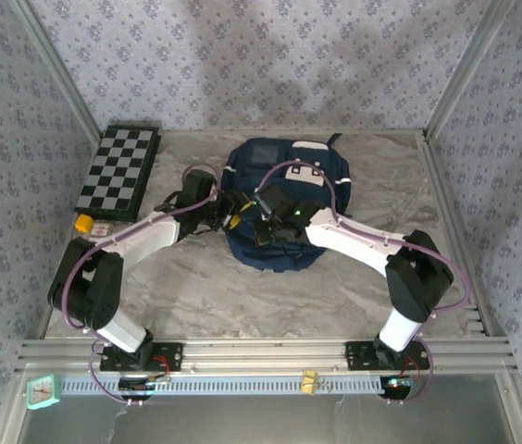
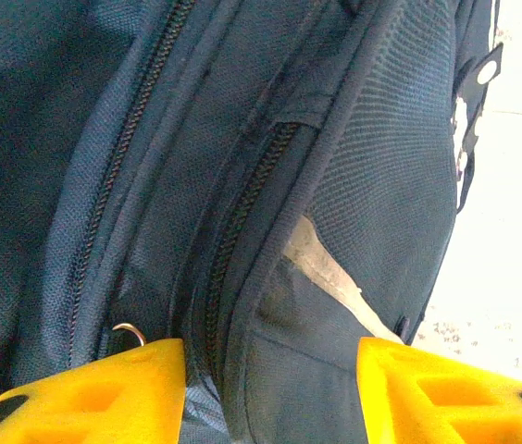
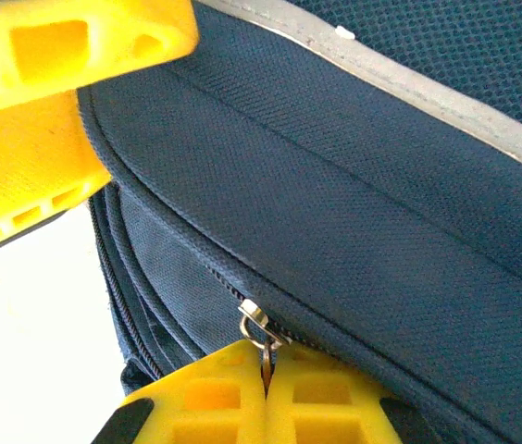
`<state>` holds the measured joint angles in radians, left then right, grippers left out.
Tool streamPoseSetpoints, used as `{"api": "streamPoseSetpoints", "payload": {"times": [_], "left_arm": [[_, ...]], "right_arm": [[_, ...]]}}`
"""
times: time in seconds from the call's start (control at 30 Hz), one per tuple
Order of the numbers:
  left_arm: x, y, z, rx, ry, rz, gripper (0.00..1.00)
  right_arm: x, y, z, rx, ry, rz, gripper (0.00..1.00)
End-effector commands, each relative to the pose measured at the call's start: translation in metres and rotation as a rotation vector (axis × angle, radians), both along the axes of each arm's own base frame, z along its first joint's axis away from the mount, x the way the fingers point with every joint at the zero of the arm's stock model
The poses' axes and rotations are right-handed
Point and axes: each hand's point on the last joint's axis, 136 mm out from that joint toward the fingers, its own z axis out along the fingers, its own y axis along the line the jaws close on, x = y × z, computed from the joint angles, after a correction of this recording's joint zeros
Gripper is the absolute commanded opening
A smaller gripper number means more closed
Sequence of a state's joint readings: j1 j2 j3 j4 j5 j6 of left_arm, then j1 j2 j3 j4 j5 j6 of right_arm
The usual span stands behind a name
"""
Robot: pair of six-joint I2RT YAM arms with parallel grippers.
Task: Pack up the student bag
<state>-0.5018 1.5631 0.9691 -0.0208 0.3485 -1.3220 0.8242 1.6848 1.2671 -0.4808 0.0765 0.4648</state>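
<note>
The student bag [image 1: 275, 261], a large navy backpack, lies in the middle of the table. Both grippers meet at its left side. My left gripper [image 1: 233, 215] is open: in the left wrist view its yellow fingers [image 2: 141, 379] stand apart on either side of a fold of bag fabric next to a zipper track [image 2: 242, 213], with a small metal ring [image 2: 128, 330] by the left finger. My right gripper [image 3: 266, 365] is shut on the metal zipper pull [image 3: 259, 324] of the bag. The left gripper's yellow finger [image 3: 57, 55] shows close above it.
A folded chessboard [image 1: 119, 171] lies at the back left. Beside it sit a small yellow-capped item [image 1: 83, 223] and a small card [image 1: 102, 228]. Bare marble tabletop [image 1: 205, 296] lies in front of the bag. Aluminium frame posts border both sides.
</note>
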Motion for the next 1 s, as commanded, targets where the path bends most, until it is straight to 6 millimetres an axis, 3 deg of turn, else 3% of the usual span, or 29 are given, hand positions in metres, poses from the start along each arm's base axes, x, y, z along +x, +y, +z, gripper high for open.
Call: {"api": "streamPoseSetpoints", "payload": {"times": [0.0, 0.17, 0.33, 0.63, 0.87, 0.9, 0.97], "left_arm": [[0.015, -0.003, 0.011, -0.041, -0.011, 0.101, 0.47], [0.020, 0.000, 0.005, -0.027, -0.012, 0.146, 0.22], [0.027, 0.021, 0.015, 0.066, -0.049, 0.164, 0.00], [0.050, 0.081, 0.028, 0.184, -0.107, 0.140, 0.00], [0.076, 0.104, 0.034, 0.242, -0.166, 0.012, 0.00], [0.079, 0.105, 0.033, 0.253, -0.166, -0.007, 0.00], [0.084, 0.106, 0.034, 0.289, -0.196, -0.052, 0.00]], "right_arm": [[0.002, -0.001, 0.004, 0.019, 0.001, -0.019, 0.00], [0.004, -0.003, 0.005, 0.006, -0.006, -0.034, 0.00], [-0.005, -0.024, 0.002, -0.068, 0.027, -0.071, 0.00], [-0.040, -0.097, -0.014, -0.174, 0.117, -0.121, 0.00], [-0.030, -0.164, -0.028, -0.273, 0.162, -0.223, 0.00], [-0.024, -0.167, -0.027, -0.278, 0.149, -0.236, 0.00], [-0.024, -0.146, -0.021, -0.235, 0.128, -0.137, 0.00]]}}
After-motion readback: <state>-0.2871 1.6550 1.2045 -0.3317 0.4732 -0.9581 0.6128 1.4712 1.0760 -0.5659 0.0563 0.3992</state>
